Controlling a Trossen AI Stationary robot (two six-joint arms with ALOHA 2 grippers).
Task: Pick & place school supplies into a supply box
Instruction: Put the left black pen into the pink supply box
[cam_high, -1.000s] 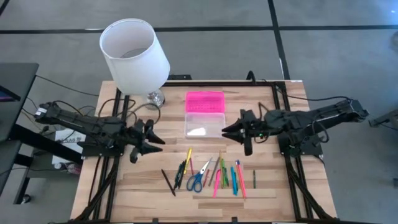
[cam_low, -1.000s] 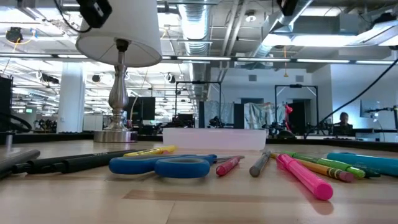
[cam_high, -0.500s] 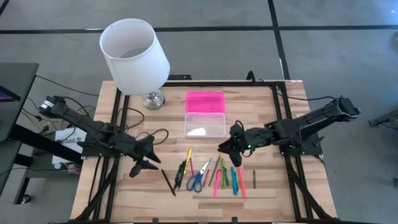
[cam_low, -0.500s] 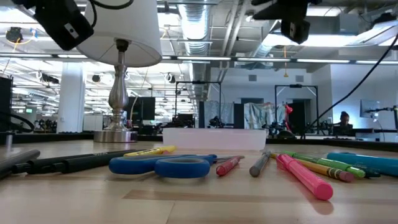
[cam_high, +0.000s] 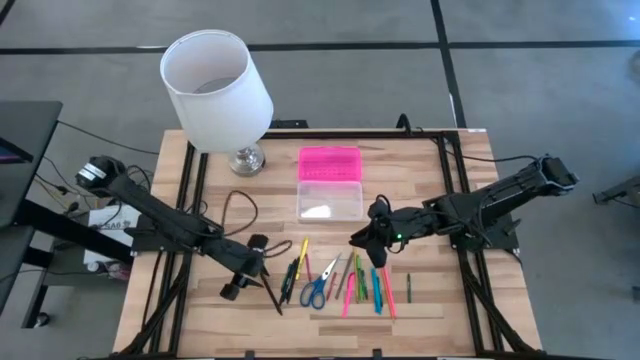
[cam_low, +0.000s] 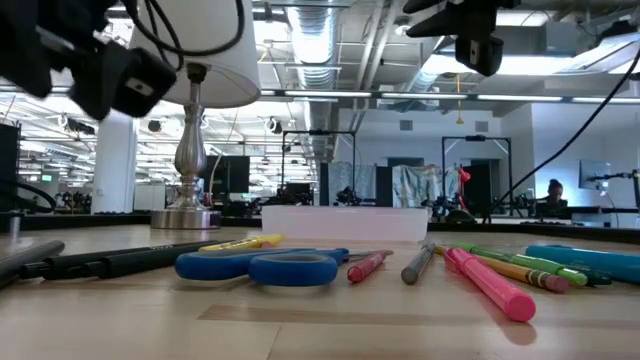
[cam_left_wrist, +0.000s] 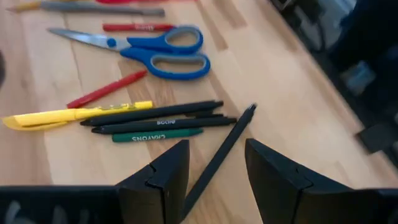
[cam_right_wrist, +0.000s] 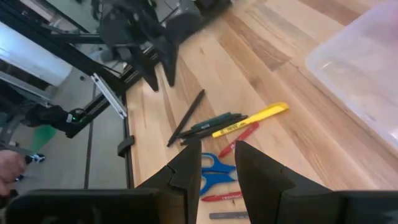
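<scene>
Over the table's left side, the left gripper (cam_left_wrist: 214, 171) hangs with fingers spread astride the lone black pen (cam_left_wrist: 219, 155), whose long axis runs from about eleven to five o'clock across the tabletop. To its right lie the blue scissors (cam_high: 318, 289) and the coloured pens (cam_high: 372, 284), bare wood around them. The right gripper (cam_high: 372, 243), fingers parted and holding nothing, hovers above that row. The supply box (cam_high: 329, 182) sits open at twelve o'clock.

White-shaded lamp (cam_high: 216, 88) at the far left corner of a wooden table (cam_high: 440, 300), grey floor (cam_high: 540, 90) around
</scene>
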